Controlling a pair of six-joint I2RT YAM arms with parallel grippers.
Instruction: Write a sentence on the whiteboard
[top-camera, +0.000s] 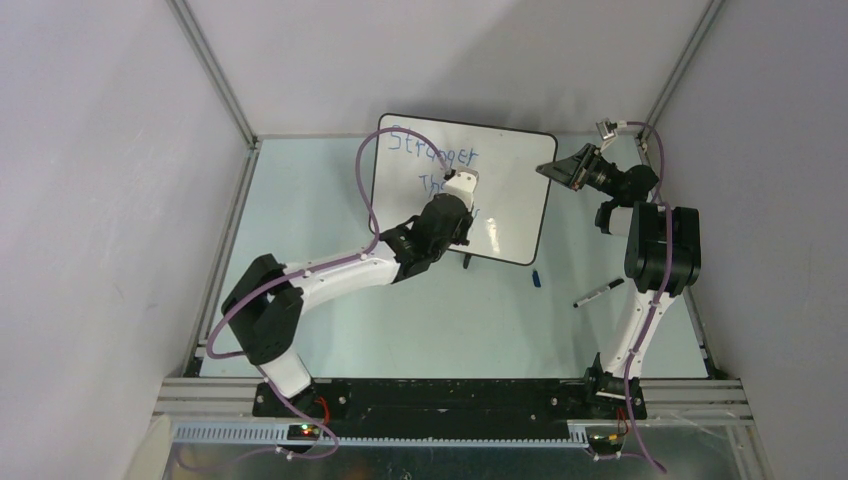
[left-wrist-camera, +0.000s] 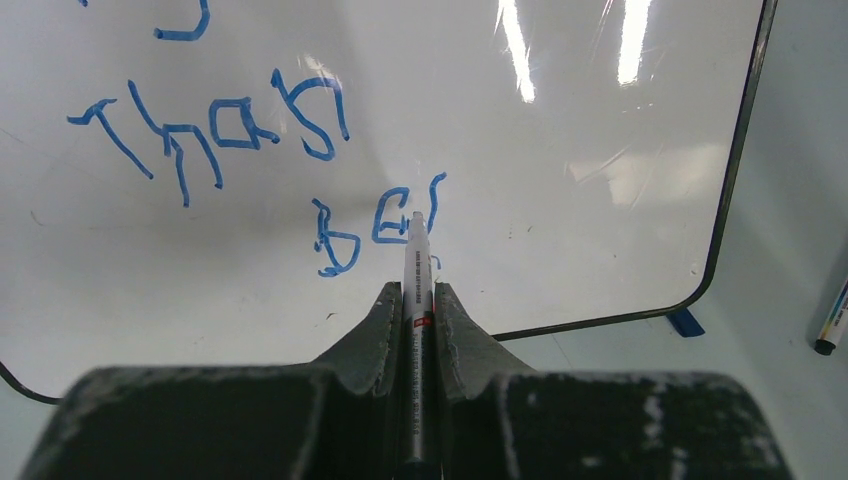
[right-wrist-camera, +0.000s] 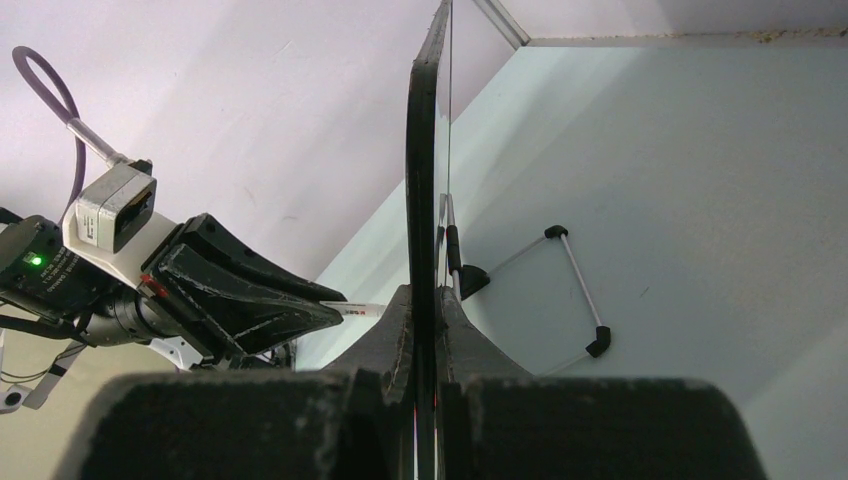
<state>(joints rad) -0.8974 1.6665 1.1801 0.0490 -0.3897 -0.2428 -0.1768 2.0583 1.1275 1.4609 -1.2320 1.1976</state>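
Note:
The whiteboard stands tilted at the back of the table. Blue handwriting on it reads "Stranger" on top. Below it, in the left wrist view, are "Than" and the unfinished word "Be" with a further stroke. My left gripper is shut on a white marker. The marker's tip touches the board just right of "Be". My right gripper is shut on the whiteboard's right edge, with a jaw on each face of it. The left gripper also shows in the right wrist view.
A second marker lies on the table right of the board, with a small blue cap near it. Both show in the left wrist view: marker, cap. The board's wire stand rests behind it. Enclosure walls stand close around.

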